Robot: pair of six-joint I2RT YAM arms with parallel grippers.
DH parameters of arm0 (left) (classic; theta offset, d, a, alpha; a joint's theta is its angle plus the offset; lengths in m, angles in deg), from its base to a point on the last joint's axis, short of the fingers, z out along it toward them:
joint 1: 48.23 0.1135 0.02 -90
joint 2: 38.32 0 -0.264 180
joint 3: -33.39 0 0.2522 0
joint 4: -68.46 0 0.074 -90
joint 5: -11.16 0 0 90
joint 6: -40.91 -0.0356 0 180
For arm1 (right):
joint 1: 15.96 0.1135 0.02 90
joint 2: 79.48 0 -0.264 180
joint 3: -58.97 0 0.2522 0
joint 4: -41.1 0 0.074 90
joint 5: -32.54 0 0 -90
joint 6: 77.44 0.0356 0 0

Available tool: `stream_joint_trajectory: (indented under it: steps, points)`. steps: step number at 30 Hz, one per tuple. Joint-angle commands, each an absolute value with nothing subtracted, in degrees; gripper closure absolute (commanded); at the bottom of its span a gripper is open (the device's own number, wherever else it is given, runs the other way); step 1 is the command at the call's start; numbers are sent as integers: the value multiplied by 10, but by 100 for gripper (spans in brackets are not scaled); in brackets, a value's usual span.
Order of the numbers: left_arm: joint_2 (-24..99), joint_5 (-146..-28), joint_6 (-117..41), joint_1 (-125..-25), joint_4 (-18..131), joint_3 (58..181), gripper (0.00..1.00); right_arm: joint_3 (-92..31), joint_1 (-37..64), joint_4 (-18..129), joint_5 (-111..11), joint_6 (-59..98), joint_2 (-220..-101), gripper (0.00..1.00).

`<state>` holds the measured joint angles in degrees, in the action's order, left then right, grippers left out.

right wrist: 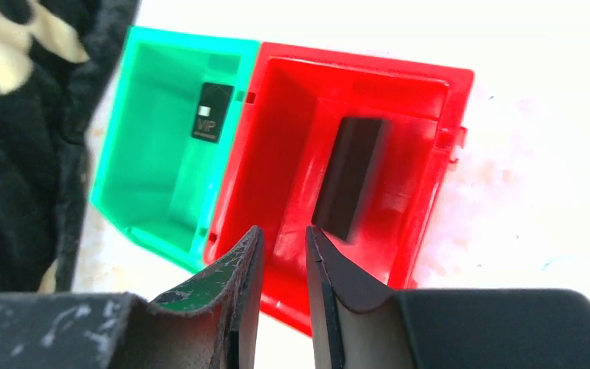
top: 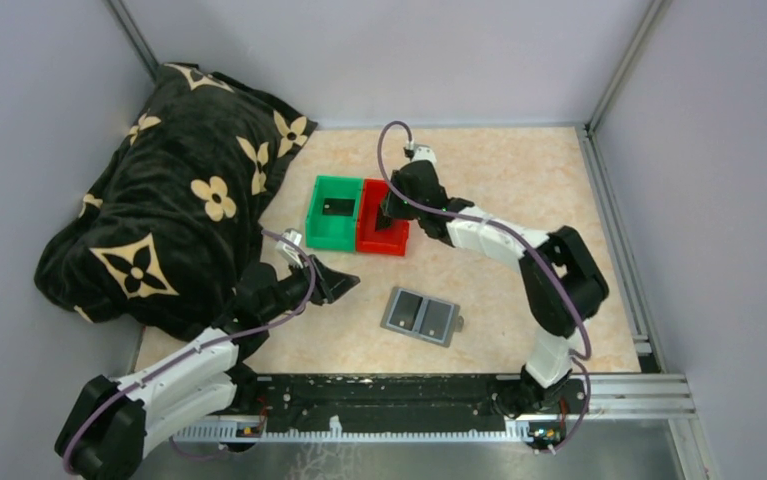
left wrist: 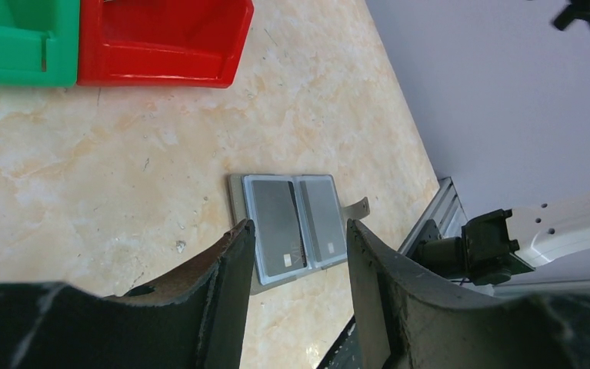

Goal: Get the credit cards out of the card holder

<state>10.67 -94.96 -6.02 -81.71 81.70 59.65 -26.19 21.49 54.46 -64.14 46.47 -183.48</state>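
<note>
While the right gripper [right wrist: 282, 234] hangs over the red bin [right wrist: 291, 138], its jaws parted by a narrow gap with nothing between them, a dark credit card [right wrist: 351, 177] sits inside the bin just beyond its fingertips. The card is clear of both fingers, with its long axis running away from the gripper at a slight tilt. A second card [right wrist: 212, 111] lies flat in the green bin [right wrist: 145, 154], off to the left of those fingers.

The card holder [top: 420, 315] lies spread open on the table [top: 519, 200], well apart from the right gripper and back toward that arm's base. The left gripper [left wrist: 299, 228], jaws wide and empty, is the nearer of the two. The holder sits just ahead of its fingertips, framed in the gap between them. Its two panels lie side by side across that gap, so each slot's long axis points away from the gripper.

The panel toward the left finger looks darker and may hold a card; the other panel is a lighter grey. Any further pull would likely run along that axis, with the left arm best placed to pin the holder.
</note>
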Motion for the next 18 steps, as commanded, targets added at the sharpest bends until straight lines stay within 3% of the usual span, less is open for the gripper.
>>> stream_joint_trajectory:
  steps: [1,6,12,16,18]
  points:
    - [122,-963,-64,-816,837,616,46,-228,221,490,-658,434,-1716,72]
    - [150,-976,-61,-816,862,617,46,-184,221,506,-642,421,-1642,74]
    - [207,-961,-74,-845,883,637,46,-38,222,518,-671,425,-1523,81]
    - [277,-942,-95,-890,883,672,53,77,221,542,-694,445,-1463,82]
    - [310,-932,-103,-912,885,695,66,123,224,549,-672,462,-1429,82]
